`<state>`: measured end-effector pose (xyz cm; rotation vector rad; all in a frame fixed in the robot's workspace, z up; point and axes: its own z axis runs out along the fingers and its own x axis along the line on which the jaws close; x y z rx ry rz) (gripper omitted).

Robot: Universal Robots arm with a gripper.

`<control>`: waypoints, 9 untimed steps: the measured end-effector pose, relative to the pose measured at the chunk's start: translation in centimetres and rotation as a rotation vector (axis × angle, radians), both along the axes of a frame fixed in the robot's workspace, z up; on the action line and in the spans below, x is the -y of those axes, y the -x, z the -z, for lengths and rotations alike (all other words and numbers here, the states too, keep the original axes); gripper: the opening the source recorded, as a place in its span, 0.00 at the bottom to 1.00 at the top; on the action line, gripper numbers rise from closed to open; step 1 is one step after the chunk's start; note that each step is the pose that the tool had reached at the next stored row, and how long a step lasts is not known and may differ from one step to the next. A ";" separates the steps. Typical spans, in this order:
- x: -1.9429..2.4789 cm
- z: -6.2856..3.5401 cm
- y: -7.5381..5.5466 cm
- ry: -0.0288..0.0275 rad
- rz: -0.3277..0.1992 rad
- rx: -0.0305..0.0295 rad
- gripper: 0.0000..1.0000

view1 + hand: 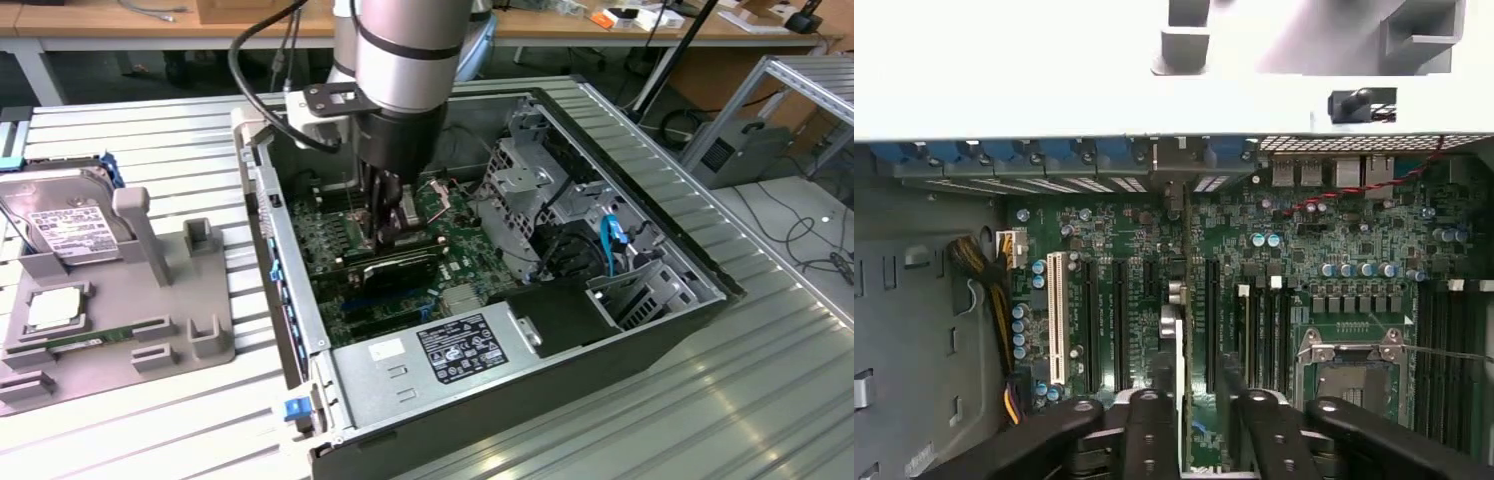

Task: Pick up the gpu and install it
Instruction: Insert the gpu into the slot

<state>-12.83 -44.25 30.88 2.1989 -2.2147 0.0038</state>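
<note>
The gpu [390,262] stands on edge inside the open pc case [641,330], down among the expansion slots of the motherboard [320,240], w/ the gripper [388,236] right on top of it. In the wrist view the gpu [1184,300] reads as a thin card seen edge-on, running from between the fingers [1152,430] toward the rear slot openings; its bracket end sits up by the blue slot clips [1004,152]. Gripper [1197,420] is closing on the card's top edge, fingers on either side but not yet clamped. Can't tell if the card's connector is fully seated in the slot.

White pci slot [1057,318] lies to one side of the card, black slots flank it, and the cpu socket [1351,365] sits on the other side. Power supply [434,355] fills the near end of the case in the exterior view.

On the exterior view's left, a grey fixture tray [160,300] rests on the slatted table [747,400], well apart from the case. It holds a hard drive [60,225], a cpu chip [54,308] and a memory stick [74,345].
</note>
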 end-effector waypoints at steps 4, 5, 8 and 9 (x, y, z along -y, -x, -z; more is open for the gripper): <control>-0.05 -0.38 -0.4 -0.0034 0.000 -0.0017 0.11; -0.03 -0.38 -1.3 -0.0060 0.000 -0.0071 0.11; 0.01 -0.38 -3.8 -0.0153 0.000 -0.0218 0.11; 0.01 -0.38 -4.4 -0.0184 0.000 -0.0250 0.11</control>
